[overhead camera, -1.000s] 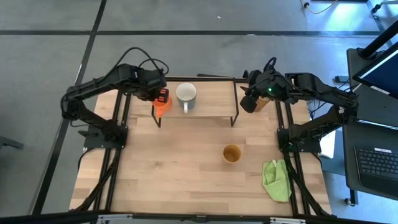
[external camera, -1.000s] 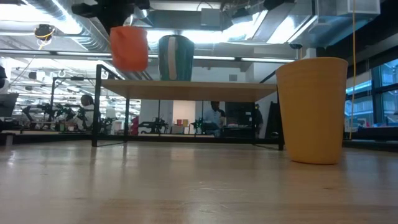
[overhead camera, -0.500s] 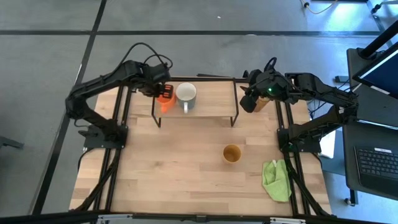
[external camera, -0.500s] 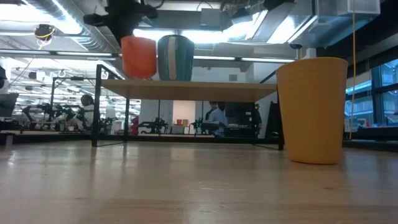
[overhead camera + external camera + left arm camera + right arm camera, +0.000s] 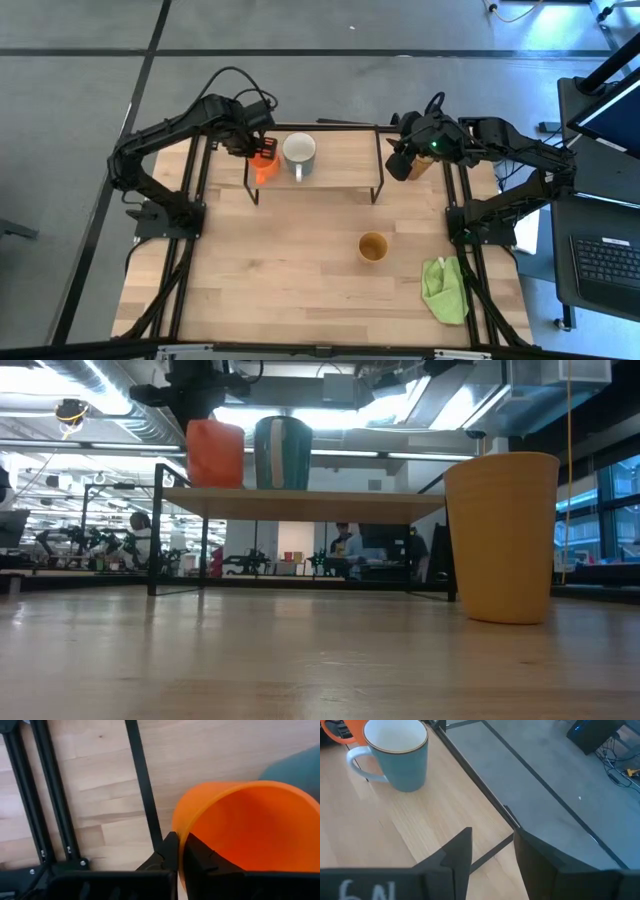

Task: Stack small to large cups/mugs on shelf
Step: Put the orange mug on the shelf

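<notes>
Looks like the tail end of step one: getting the smallest one parked. Got the left gripper (image 5: 258, 152) pinched tight on the rim of the orange mug (image 5: 263, 168), one finger inside and one outside, going by the left wrist view. Judging from the low view, seems to be sitting flat on the shelf (image 5: 340, 165) already, right under the gripper at the shelf's end. Touching or nearly touching the teal mug (image 5: 299, 152) just beside the gripper; can't tell which.

Next up, probably: let go gently and lift straight up, without nudging the teal mug or dragging the orange one along by the rim.

Then on to the tan cup (image 5: 373, 246), well away from both grippers, out on the surface. Should suit the right gripper (image 5: 398, 165), hanging at the shelf's other end with fingers spread and nothing between them. Maybe the tumbler (image 5: 424, 166) tucked just behind it, hard to say.
</notes>
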